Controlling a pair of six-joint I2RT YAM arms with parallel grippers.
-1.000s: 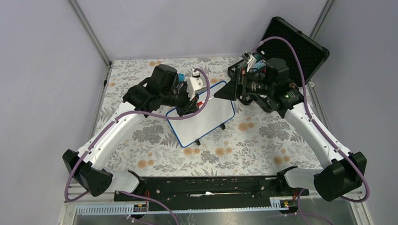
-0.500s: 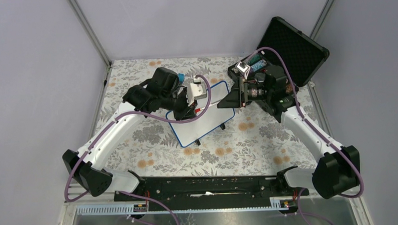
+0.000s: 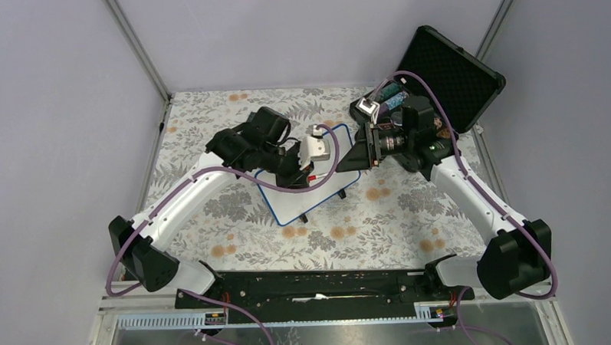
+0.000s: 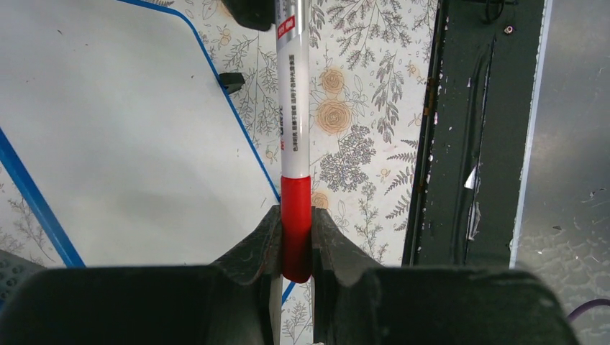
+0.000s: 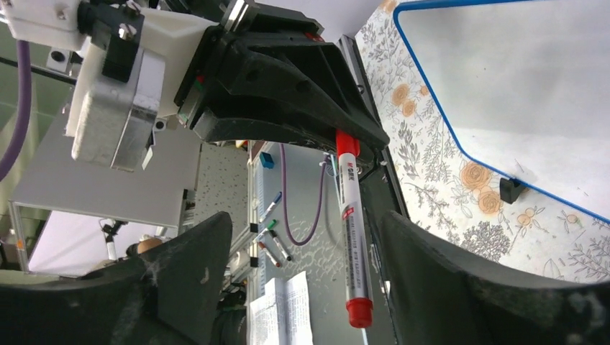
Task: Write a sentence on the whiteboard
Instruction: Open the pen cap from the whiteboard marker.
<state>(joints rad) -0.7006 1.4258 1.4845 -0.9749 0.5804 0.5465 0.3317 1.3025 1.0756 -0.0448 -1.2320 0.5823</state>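
Note:
The whiteboard [image 3: 307, 201] lies on the floral table, blue-rimmed and blank; no sentence shows on it in the left wrist view [image 4: 122, 129] or the right wrist view [image 5: 518, 79]. My left gripper [image 3: 307, 175] is shut on the wide red end of a white marker [image 4: 293, 108], held above the board's right edge, the jaws pinching it [image 4: 296, 219]. My right gripper [image 3: 348, 159] is open. The marker's [image 5: 351, 223] small red free end hangs between its spread fingers [image 5: 306, 223], nearer the right one and not touching either.
An open black case [image 3: 454, 69] with small items stands at the back right. The board's black foot [image 5: 511, 189] rests on the floral cloth. A black rail [image 3: 314, 283] runs along the near edge. Loose markers [image 5: 277, 241] and a paper sheet [image 5: 284, 309] lie beyond the table.
My left arm has come down a little, holding the marker over the board's right side. My right gripper has come in toward it and its open fingers now flank the marker's free end.

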